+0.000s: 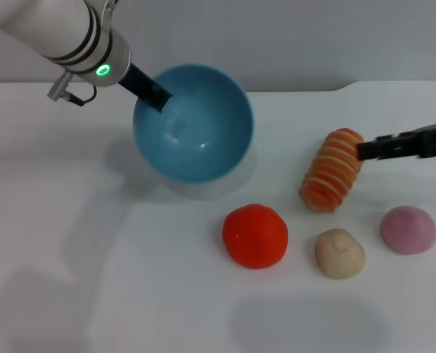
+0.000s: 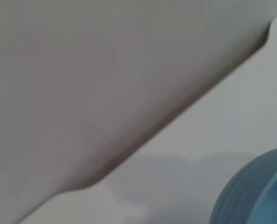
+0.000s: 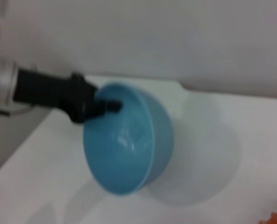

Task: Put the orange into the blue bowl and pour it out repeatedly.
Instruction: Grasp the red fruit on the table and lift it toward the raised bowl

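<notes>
The blue bowl (image 1: 203, 143) hangs tilted above the white table at the back, its opening facing forward and its inside empty. My left gripper (image 1: 161, 101) is shut on the bowl's rim at its upper left. The right wrist view shows the same grip, with the left gripper (image 3: 101, 106) clamped over the rim of the blue bowl (image 3: 129, 154). A curved part of the blue bowl (image 2: 255, 191) fills one corner of the left wrist view. The orange (image 1: 255, 235) lies on the table in front of the bowl, untouched. My right gripper (image 1: 365, 149) hovers at the right, beside the striped oblong.
An orange-and-cream striped oblong (image 1: 333, 170) lies right of the bowl. A cream lump (image 1: 340, 253) and a pink ball (image 1: 408, 229) sit to the right of the orange. The white table (image 1: 93, 257) stretches to the front left.
</notes>
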